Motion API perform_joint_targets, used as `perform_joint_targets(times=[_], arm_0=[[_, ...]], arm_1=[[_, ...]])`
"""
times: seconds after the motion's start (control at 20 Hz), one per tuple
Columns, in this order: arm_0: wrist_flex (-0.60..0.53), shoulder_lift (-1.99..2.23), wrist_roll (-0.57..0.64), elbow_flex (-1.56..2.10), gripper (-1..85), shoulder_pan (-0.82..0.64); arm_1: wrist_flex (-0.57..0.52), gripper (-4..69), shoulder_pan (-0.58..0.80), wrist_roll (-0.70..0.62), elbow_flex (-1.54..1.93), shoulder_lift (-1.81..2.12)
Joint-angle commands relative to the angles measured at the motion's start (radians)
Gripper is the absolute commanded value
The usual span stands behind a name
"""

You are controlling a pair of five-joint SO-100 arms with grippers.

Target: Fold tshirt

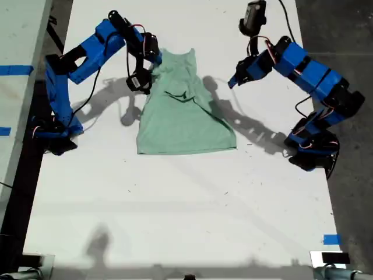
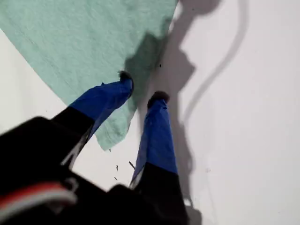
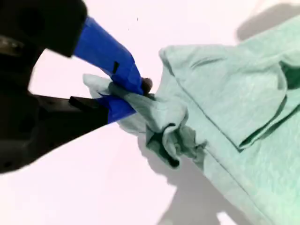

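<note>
Mint-green tshirt (image 1: 183,119) lies on the white table (image 1: 175,198), toward the table's far edge, hem nearer the camera, one sleeve folded in over the body. My second gripper (image 3: 133,96), the arm at the exterior view's left, is clamped on a bunched sleeve edge at the shirt's side near the collar; cloth is pinched between its blue fingers (image 3: 112,58). My first gripper (image 2: 139,89), the arm at the exterior view's right, hangs with jaws parted and holds nothing, one fingertip (image 2: 124,77) over the shirt's edge, the other over bare table. Arm shadows fall across shirt and table.
</note>
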Motion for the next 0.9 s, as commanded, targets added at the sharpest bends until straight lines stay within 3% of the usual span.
perform_joint_targets(times=[0.0, 0.15, 0.35, 0.45, 0.7, 0.85], arm_0=[[-0.121, -0.054, -0.006, -0.058, 0.5, 0.044], [-0.241, -0.169, 0.018, -0.061, 17.3, 0.083], [-0.264, -0.156, 0.005, -0.060, 21.7, 0.084], [-0.212, -0.061, 0.008, -0.057, 22.7, 0.077], [0.041, 0.209, 0.009, 0.026, 20.4, 0.052], [0.178, 0.330, -0.037, 0.110, 20.0, 0.110]], arm_1=[[-0.026, 11.3, 0.003, -0.011, 0.002, 0.078], [-0.026, 11.3, -0.002, -0.005, 0.026, 0.091], [-0.026, 11.3, -0.006, 0.002, 0.038, 0.097], [-0.017, 11.3, -0.011, 0.002, 0.032, 0.103], [0.092, 11.3, -0.040, -0.026, 0.023, 0.178], [0.160, 11.3, -0.091, -0.014, 0.026, 0.227]])
